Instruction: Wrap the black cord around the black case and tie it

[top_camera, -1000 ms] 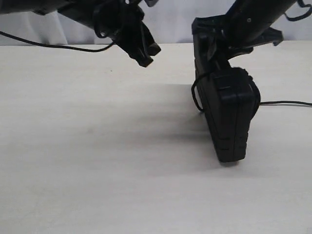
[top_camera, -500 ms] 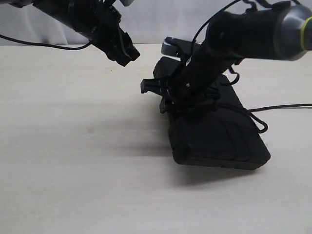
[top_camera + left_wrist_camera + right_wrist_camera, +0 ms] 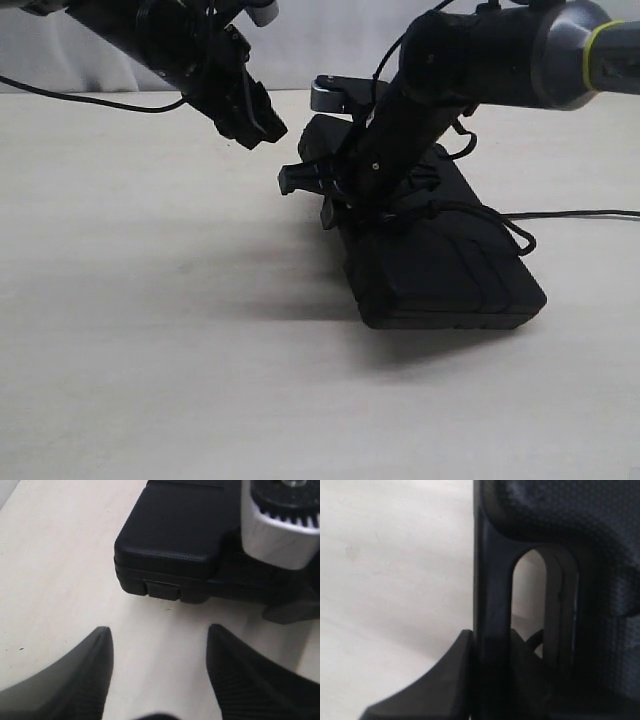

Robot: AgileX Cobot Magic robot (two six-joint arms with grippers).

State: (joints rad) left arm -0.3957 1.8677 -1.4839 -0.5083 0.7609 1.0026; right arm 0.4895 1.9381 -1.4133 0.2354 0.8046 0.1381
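Case (image 3: 440,262) is still tilted now; your right gripper (image 3: 492,680) pinches its rigid handle (image 3: 492,595), left gripper (image 3: 159,640) gapes empty. The cord (image 3: 516,232) looks limp, so pinch it firmly.

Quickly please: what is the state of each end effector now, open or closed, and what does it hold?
Left end effector: open, holding nothing.
Right end effector: closed on the handle of the black case.
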